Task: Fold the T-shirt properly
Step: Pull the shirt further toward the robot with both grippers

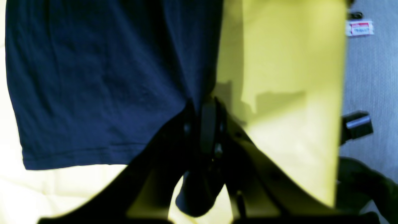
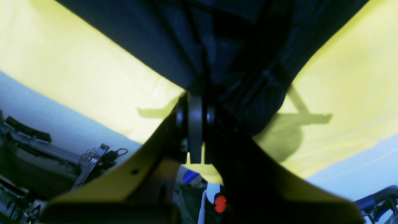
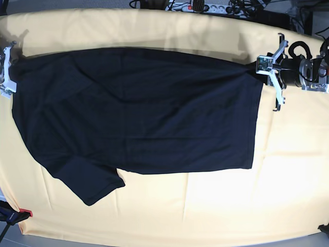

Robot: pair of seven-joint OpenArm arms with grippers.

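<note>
The black T-shirt hangs by its back edge between my grippers over the pale yellow cloth, one sleeve pointing to the front left. My left gripper is at the shirt's far right corner, shut on the hem. In the left wrist view the left gripper pinches the fabric, and a small fold hangs out below the jaws. My right gripper is at the shirt's far left edge. The right wrist view shows that gripper shut on bunched dark fabric.
A power strip and cables lie behind the table's back edge. Grey floor with a small label shows beyond the cloth's edge. A red item sits at the front left corner. Bare yellow cloth stretches right of the shirt.
</note>
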